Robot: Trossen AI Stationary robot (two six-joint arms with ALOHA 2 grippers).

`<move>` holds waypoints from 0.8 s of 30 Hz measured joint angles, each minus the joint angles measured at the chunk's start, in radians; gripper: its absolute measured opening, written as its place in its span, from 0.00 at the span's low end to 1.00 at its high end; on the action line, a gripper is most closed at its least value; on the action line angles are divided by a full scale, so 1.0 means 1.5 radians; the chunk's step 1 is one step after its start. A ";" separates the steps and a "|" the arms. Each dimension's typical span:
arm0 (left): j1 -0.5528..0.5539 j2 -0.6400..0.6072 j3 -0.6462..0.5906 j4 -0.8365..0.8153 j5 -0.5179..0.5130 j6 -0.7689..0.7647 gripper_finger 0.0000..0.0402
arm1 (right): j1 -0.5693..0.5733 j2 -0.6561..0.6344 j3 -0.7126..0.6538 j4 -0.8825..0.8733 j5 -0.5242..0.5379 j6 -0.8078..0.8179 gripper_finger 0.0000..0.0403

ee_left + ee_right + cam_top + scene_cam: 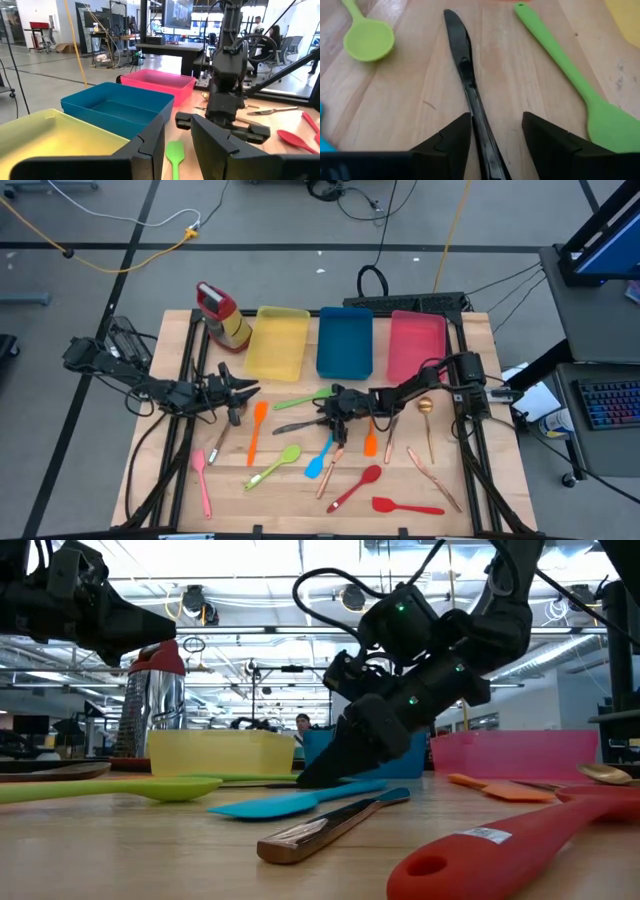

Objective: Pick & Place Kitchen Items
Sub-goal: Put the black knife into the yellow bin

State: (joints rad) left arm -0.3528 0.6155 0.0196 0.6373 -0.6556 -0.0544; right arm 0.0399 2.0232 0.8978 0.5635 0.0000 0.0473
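Observation:
A dark knife [465,65] lies flat on the wooden table, its blade pointing away from my right gripper [496,116]. That gripper is low over the knife's handle [482,130] and open, one finger on each side of it, with a gap showing on both sides. In the high view it is at the table's middle [328,420]. A green spatula [560,65] and a green spoon [367,37] lie on either side of the knife. My left gripper [240,393] hovers slightly open and empty at mid-left, pointing level toward the trays.
Yellow [275,340], blue [345,340] and pink [415,345] trays line the far edge, with a red-capped container [222,315] to their left. Orange [257,430], blue [320,460], red [355,488] and pink [203,480] utensils and a gold spoon [427,420] are scattered over the near half.

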 joint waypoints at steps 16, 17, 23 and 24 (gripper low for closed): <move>0.000 0.000 0.000 -0.015 -0.001 -0.027 0.24 | 0.001 0.002 -0.051 -0.045 -0.001 -0.002 0.03; 0.000 0.000 0.000 -0.015 -0.001 -0.035 0.24 | 0.001 0.002 -0.060 -0.030 -0.002 0.006 0.05; 0.000 0.000 0.000 -0.020 -0.001 -0.063 0.24 | 0.001 0.003 -0.113 0.057 -0.003 0.031 0.15; 0.000 0.000 0.000 -0.020 -0.001 -0.069 0.24 | 0.001 0.003 -0.121 0.071 -0.002 0.030 0.16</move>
State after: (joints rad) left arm -0.3528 0.6151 0.0196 0.6073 -0.6567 -0.1584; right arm 0.0414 2.0280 0.7170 0.6703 -0.0037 0.0922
